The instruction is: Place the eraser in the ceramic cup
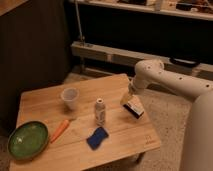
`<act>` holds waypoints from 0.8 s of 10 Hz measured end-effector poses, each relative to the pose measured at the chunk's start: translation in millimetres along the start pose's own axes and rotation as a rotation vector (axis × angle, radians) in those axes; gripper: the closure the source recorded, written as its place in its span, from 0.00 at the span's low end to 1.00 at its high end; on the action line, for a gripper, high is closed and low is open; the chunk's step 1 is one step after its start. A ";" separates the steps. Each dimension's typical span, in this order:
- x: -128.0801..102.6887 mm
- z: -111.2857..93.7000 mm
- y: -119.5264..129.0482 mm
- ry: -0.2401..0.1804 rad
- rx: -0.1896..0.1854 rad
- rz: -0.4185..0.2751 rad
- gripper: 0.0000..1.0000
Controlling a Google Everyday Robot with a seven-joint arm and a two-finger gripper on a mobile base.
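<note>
The eraser (134,108) is a small dark block with a white and reddish top, lying near the right edge of the wooden table (45,102). My gripper (127,98) hangs at the end of the white arm, above the eraser's left end but still well clear of it. The ceramic cup (69,98) is a small white tapered cup standing upright left of the table's middle, well away from the gripper.
A small white bottle (100,111) stands mid-table between cup and eraser. A blue sponge (97,138) lies near the front edge. An orange carrot (59,130) and a green bowl (27,139) are at the front left. A dark shelf unit stands behind.
</note>
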 end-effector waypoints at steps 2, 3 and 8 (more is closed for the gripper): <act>-0.8 2.8 -0.1 0.003 -0.002 -0.005 0.20; 0.6 2.6 -1.1 0.003 -0.001 -0.002 0.20; -8.0 25.8 -1.2 -0.007 0.025 -0.073 0.20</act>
